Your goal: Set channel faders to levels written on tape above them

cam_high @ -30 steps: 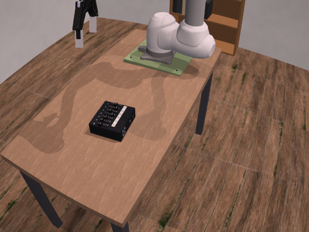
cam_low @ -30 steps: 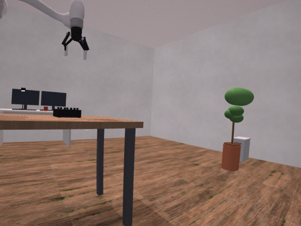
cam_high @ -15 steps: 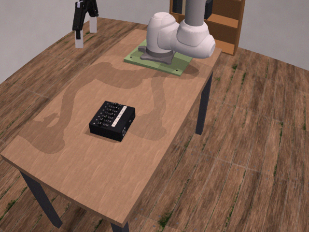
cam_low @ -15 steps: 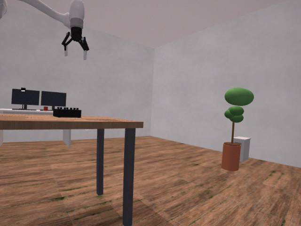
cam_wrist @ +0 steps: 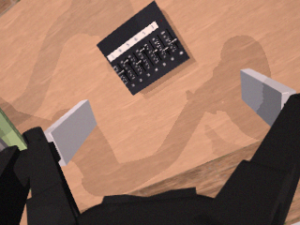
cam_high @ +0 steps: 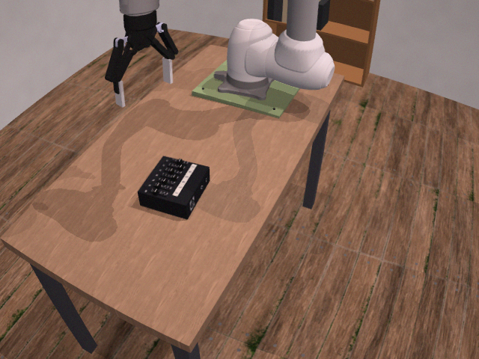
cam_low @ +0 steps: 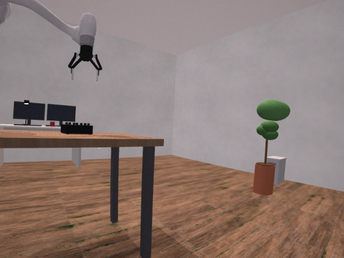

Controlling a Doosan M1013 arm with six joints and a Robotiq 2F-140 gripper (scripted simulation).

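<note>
The black lighting desk stands upright near the middle of the wooden table. A white tape strip runs along one side of its top, beside a row of several faders. The written levels and the cap positions are too small to read. My gripper is open and empty. It hangs high above the table, roughly over the desk, and is turned at an angle to it.
The arm's white base sits on a green plate at the table's far end. A wooden shelf stands behind it. Two monitors and a potted plant stand off the table.
</note>
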